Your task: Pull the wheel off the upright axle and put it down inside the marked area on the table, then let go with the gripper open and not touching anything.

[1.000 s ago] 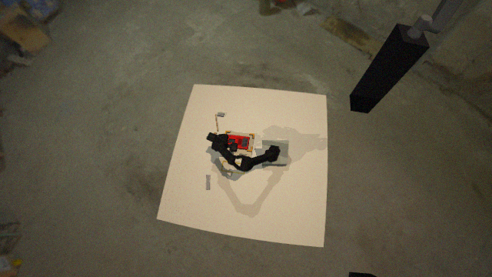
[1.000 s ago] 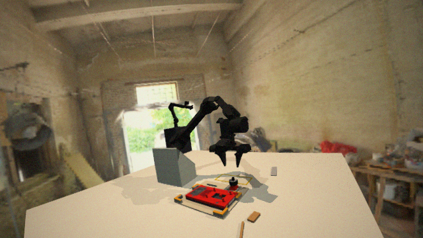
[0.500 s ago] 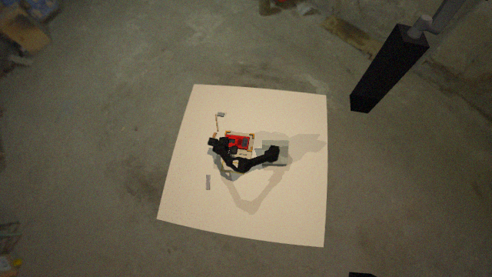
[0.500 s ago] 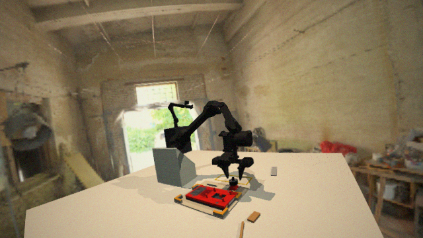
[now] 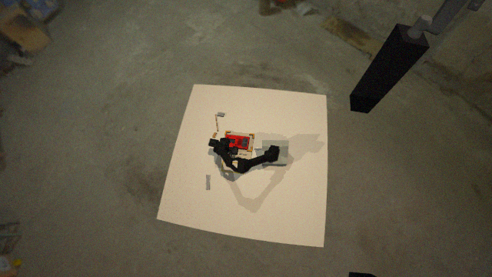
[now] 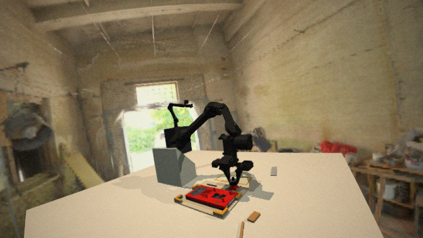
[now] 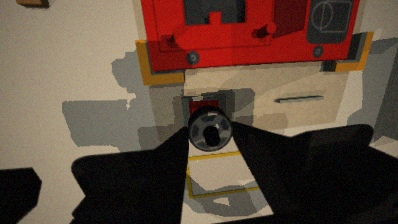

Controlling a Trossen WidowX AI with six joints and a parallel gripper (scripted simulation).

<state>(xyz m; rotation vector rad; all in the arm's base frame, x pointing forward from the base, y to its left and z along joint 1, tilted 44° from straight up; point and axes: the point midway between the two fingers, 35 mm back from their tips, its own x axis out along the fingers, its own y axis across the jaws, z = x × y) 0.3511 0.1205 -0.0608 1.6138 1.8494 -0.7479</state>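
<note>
The wheel (image 6: 233,179) (image 7: 199,132) is small and dark with a grey spoked face. It sits just above the small red foot (image 6: 234,188) (image 7: 199,105) at the edge of the pale board (image 7: 260,82). The axle is mostly hidden by the wheel and fingers. My gripper (image 6: 233,180) (image 7: 209,128) points down, with a fingertip against each side of the wheel; it is shut on the wheel. The marked area, a yellow outline (image 7: 215,155), lies flat on the table beside the board, partly behind the fingers in the wrist view.
A red block with pegs (image 6: 201,194) (image 7: 225,57) lies on the board between orange corner pieces. A tall grey block (image 6: 168,166) stands near the arm's base. A small brown block (image 6: 254,216), a thin stick (image 6: 242,229) and a grey bar (image 6: 273,170) lie on the table.
</note>
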